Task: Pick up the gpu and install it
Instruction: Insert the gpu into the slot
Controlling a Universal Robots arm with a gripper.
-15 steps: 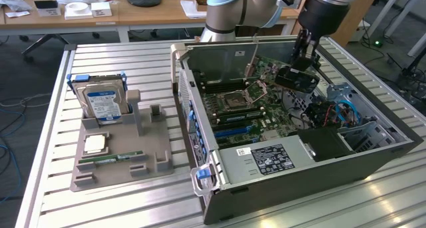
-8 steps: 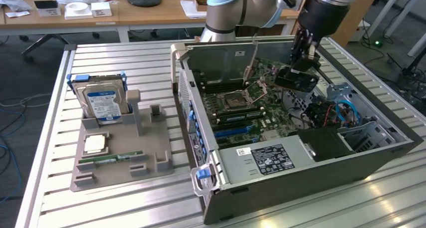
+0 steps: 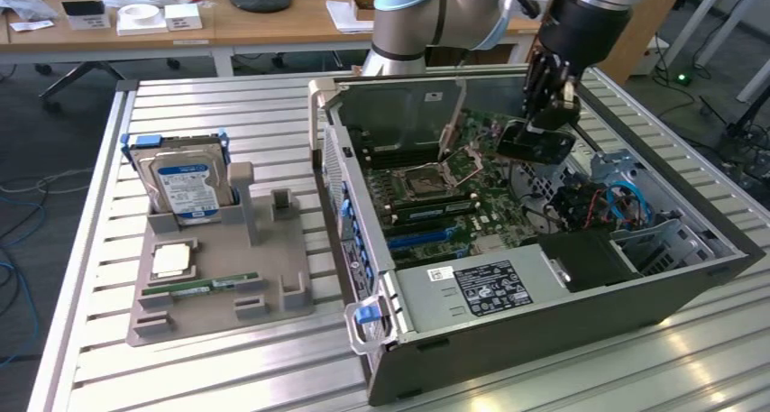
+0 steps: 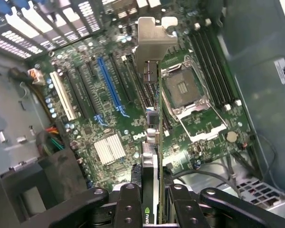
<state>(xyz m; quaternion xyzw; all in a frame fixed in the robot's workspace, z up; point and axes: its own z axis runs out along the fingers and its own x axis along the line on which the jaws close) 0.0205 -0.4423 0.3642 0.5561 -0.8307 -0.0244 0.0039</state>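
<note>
Holding the gpu (image 3: 536,146) above the motherboard (image 3: 439,191) in the upper right of the exterior view, the gripper (image 3: 549,114) is clamped across the card's two faces, so the pick-up looks done and the install is the step in hand. Seating it, I judge, calls for squaring the card's contact edge over an expansion slot, perhaps the blue slot (image 4: 109,85). The wrist view shows the card edge-on behind its silver bracket (image 4: 154,42); the contact edge is hidden, and I cannot tell which slot lies beneath.
</note>
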